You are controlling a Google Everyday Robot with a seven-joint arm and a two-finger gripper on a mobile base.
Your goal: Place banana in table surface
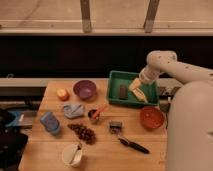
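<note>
The banana (140, 95) is a small, pale yellow, slightly curved fruit. It lies inside the green tray (120, 73), in the tray's right half, angled towards the tray's front right corner. The pincer (135, 86) is over the tray. Whether it is spread, closed or pinching the fruit cannot be told. A dark block (123, 91) lies in the tray's left half. The tray itself rests on the light wooden desk (100, 150), with a purple bowl (84, 89) just left of the tray.
</note>
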